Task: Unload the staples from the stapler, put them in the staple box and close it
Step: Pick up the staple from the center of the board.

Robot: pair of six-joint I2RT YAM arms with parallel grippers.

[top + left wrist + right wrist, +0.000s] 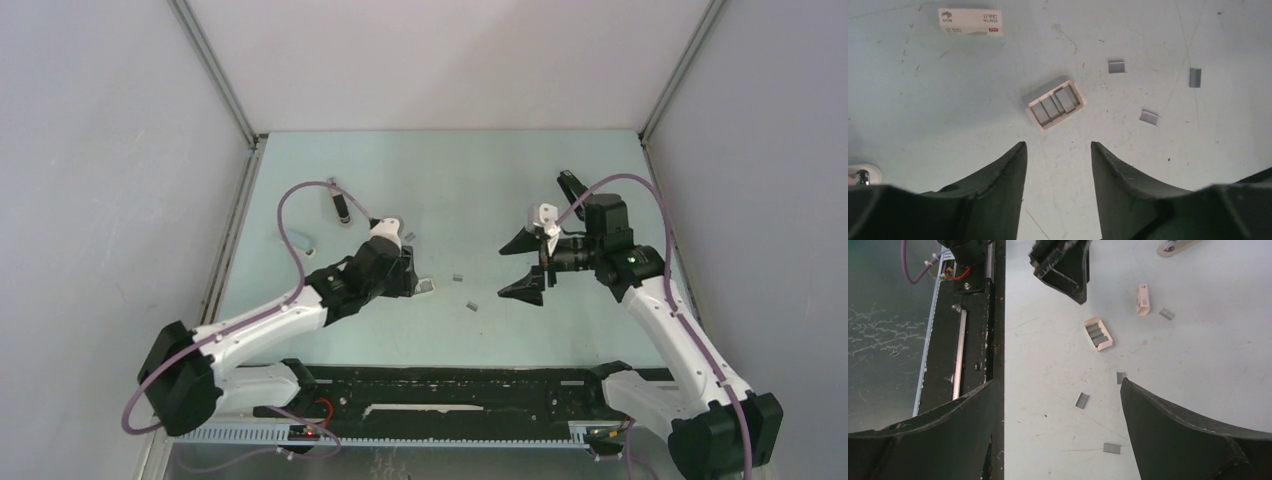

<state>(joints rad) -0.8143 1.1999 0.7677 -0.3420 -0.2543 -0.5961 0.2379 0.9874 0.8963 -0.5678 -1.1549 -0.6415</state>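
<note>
Staples (1149, 117) clearest from wrists, stapler (340, 204) overhead

Stapler (340, 206) behind-left of tray (1064, 117), loose staples (1149, 117) right

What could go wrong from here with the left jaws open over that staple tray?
The staple tray lies just ahead of the open left jaws; a nudge could tip it and spill its strips. Loose staples lie flat nearby, so they may skid instead of lifting.
</note>
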